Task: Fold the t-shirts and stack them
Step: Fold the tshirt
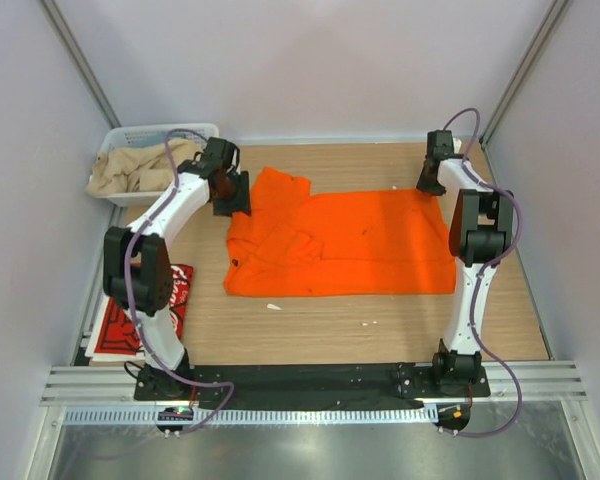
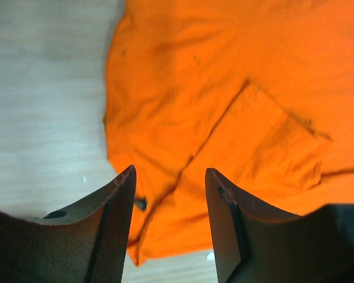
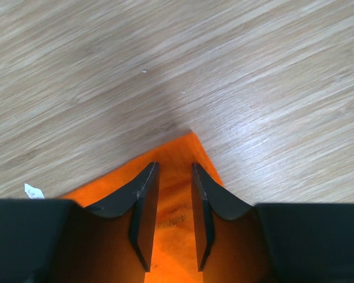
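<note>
The orange t-shirt (image 1: 350, 245) lies spread flat in the middle of the table, its left part rumpled. My left gripper (image 1: 230, 190) hovers over the shirt's far left sleeve; in the left wrist view it (image 2: 170, 177) is half open and empty above the orange cloth (image 2: 236, 94). My right gripper (image 1: 432, 178) is at the shirt's far right corner; in the right wrist view it (image 3: 171, 171) is narrowly open, and its jaws straddle the corner (image 3: 186, 147) that lies flat on the wood. The red t-shirt with white lettering (image 1: 145, 310) lies folded at the near left, partly behind the left arm.
A white slatted basket (image 1: 130, 135) with beige cloth (image 1: 140, 165) stands at the far left corner. Small white scraps (image 1: 273, 306) lie on the wood in front of the orange shirt. Walls close in on both sides and at the back.
</note>
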